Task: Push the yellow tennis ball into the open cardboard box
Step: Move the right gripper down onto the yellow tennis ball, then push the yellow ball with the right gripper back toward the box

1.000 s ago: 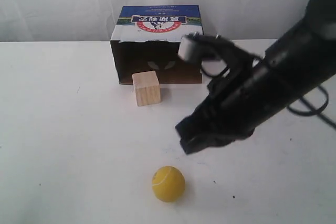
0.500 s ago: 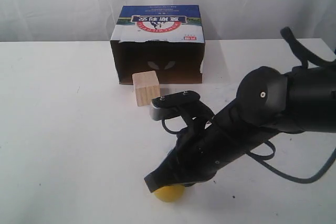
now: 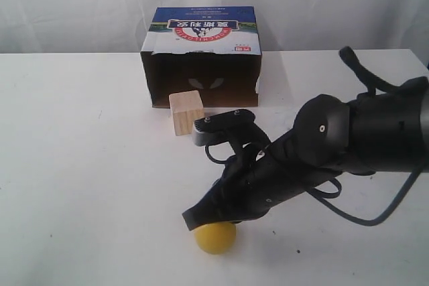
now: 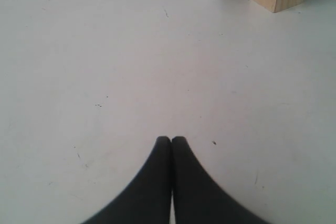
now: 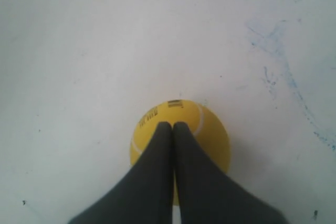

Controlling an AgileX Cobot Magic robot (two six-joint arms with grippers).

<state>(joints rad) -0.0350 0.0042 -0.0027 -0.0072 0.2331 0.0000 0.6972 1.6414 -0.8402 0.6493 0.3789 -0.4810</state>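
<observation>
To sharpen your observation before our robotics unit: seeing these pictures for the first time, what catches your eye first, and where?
The bulky black arm stands out, its shut right gripper sitting over the yellow tennis ball at the near side of the white table. The open cardboard box with its blue-and-white panel stands at the far side, a pale wooden cube just before its opening.

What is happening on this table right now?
The right gripper, jaws closed, is down at the small yellow tennis ball near the front of the white table. The open brown cardboard box stands further back, a pale wooden cube before its opening. The ball is outside it. The left gripper is closed, holding nothing.
</observation>
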